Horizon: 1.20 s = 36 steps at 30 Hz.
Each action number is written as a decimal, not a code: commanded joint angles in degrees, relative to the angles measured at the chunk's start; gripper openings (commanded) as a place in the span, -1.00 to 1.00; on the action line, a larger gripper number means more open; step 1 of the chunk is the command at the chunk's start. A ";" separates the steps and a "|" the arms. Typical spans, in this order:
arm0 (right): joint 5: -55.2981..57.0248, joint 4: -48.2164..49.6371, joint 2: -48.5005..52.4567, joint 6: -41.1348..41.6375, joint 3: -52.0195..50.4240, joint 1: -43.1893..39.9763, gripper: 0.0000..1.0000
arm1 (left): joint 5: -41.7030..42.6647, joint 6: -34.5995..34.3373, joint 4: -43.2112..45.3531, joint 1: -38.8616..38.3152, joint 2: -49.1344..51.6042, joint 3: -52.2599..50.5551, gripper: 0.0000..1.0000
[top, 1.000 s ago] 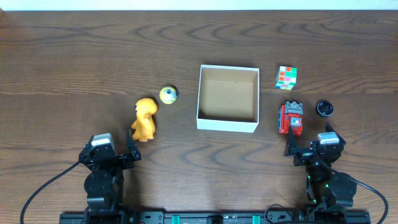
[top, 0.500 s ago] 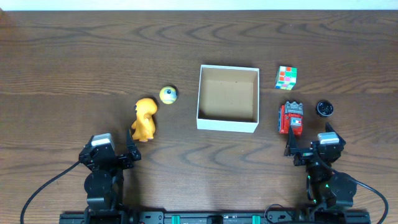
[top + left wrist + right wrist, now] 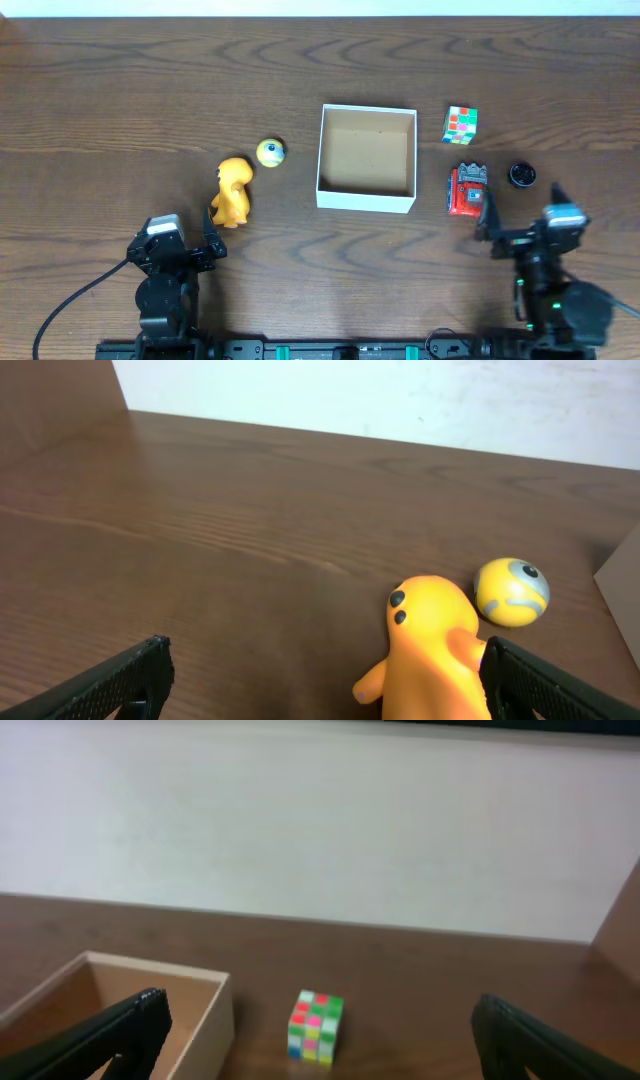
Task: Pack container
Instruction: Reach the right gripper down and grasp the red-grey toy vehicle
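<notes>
The container [image 3: 365,203], a shallow white-walled box with a brown inside, stands empty at the table's middle. Its far end shows in the right wrist view [image 3: 212,1012]. A yellow dinosaur toy [image 3: 232,192] and a yellow ball [image 3: 270,152] lie to its left. Both show in the left wrist view, the dinosaur [image 3: 430,650] by the right finger and the ball [image 3: 512,591] beyond it. A colourful cube [image 3: 460,124], a red toy [image 3: 467,190] and a small black round thing [image 3: 521,174] lie to its right. My left gripper [image 3: 173,238] [image 3: 325,695] is open and empty just in front and to the left of the dinosaur. My right gripper [image 3: 521,207] [image 3: 320,1065] is open and empty, facing the cube [image 3: 315,1025].
A pale wall runs behind the table's far edge [image 3: 320,850]. Dark wood table surface [image 3: 120,110] lies bare around the toys on the far left and along the front between the two arms.
My right arm has risen. The left arm and all the toys have not moved.
</notes>
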 commanded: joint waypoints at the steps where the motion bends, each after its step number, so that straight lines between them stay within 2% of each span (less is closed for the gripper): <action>1: 1.20 -5.55 10.01 0.83 10.56 -0.39 0.99 | -0.48 0.96 -0.15 0.35 -0.35 -1.49 0.96; 8: 1.29 -28.57 35.39 0.33 35.23 -0.39 0.99 | -0.48 0.96 -0.15 0.35 -0.35 -1.49 0.96; 13: 1.40 -37.13 49.20 -0.48 45.24 -0.39 0.98 | -0.48 0.96 -0.15 0.35 -0.35 -1.49 0.96; 18: 1.86 -37.64 58.66 -0.50 46.62 -0.39 0.99 | -0.48 0.96 -0.15 0.35 -0.35 -1.49 0.96; 29: 2.05 -38.40 71.67 -0.57 46.62 -0.39 0.99 | -0.48 0.96 -0.15 0.35 -0.35 -1.49 0.96; 36: 2.38 -39.50 79.54 -7.61 46.62 1.07 0.98 | -0.48 0.96 -0.15 0.35 -0.35 -1.49 0.96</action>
